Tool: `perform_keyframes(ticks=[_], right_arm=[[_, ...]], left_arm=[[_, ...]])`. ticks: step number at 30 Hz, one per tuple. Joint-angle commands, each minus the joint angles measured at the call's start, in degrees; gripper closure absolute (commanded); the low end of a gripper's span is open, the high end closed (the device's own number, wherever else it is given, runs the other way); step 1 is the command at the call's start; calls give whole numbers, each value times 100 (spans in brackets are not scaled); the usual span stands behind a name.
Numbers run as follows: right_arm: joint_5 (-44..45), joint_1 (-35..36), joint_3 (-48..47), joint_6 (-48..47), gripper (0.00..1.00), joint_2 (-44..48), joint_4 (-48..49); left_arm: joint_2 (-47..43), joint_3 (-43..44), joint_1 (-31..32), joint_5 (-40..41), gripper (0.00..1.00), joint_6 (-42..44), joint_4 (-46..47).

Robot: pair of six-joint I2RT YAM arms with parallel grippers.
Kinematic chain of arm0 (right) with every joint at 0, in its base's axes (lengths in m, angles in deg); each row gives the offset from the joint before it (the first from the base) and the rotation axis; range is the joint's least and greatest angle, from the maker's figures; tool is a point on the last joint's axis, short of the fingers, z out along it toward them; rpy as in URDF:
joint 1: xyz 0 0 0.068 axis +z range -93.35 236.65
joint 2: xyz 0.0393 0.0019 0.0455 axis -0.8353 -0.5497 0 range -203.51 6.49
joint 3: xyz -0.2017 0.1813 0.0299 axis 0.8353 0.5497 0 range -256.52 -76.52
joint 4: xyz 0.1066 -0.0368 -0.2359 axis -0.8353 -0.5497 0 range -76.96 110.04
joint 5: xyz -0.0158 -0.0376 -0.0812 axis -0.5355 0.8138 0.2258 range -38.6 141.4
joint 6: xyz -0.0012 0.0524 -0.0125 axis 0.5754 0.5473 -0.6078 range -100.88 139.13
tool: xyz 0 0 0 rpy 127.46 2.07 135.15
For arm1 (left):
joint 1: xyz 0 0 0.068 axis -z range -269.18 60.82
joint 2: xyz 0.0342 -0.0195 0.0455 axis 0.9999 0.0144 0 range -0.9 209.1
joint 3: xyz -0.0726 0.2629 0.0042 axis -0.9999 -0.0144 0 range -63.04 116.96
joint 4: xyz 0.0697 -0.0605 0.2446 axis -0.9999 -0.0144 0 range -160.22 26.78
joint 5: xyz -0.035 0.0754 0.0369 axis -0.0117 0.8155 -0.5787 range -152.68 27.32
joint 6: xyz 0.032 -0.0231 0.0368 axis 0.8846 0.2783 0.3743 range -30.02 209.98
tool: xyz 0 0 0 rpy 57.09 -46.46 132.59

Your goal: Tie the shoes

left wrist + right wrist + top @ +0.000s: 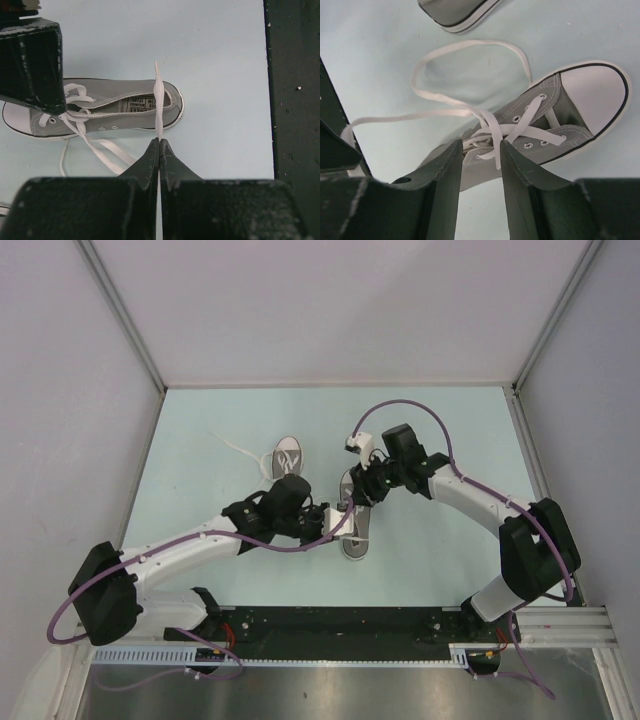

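Note:
One grey shoe (355, 538) lies between my two grippers, toe away from the arm bases. In the left wrist view this shoe (115, 107) stands upright on its sole, and my left gripper (159, 142) is shut on a white lace (159, 95) whose free end sticks out over the shoe's heel opening. My right gripper (480, 150) hovers open over the laced tongue of the shoe (580, 137). A loose lace end (492, 131) hangs between its fingers, touching neither. A long lace loop (470, 50) lies on the table beyond. The second shoe (288, 454) sits farther back on the left.
The second shoe's lace (230, 445) trails out to the back left. Grey walls (110, 420) enclose the pale table on three sides. A black base rail (330, 623) runs along the near edge. My right gripper's body (30, 65) fills the left wrist view's upper left.

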Motion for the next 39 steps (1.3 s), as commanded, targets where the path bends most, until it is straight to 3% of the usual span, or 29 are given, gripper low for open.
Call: perform_keyframes(ticks=[1,11,13,14,15,17,25,31,39], right_arm=[[267,24,-174,-594,59,-76,-287],[442,24,-174,-726,63,-270,-244],[486,15,-174,-735,70,-279,-244],[487,15,-174,-726,77,-270,-253],[469,7,-174,-718,91,-253,-244],[443,-28,-174,-621,100,-192,-218],[56,-222,-174,-41,100,99,-209],[-155,-336,-183,179,100,99,-218],[-304,-424,-174,302,100,20,-253]], left_arm=[[-89,-14,30,-20,100,-201,278],[-98,3,-163,-20,100,-596,313],[-107,12,-259,-11,100,-667,296],[-107,21,-295,-2,100,-719,296],[-115,30,-339,15,100,-763,313],[-107,38,-470,24,100,-939,287],[51,293,-770,682,100,-1545,-3],[130,346,-770,1096,100,-1915,348],[552,662,-761,1096,100,-2038,542]])
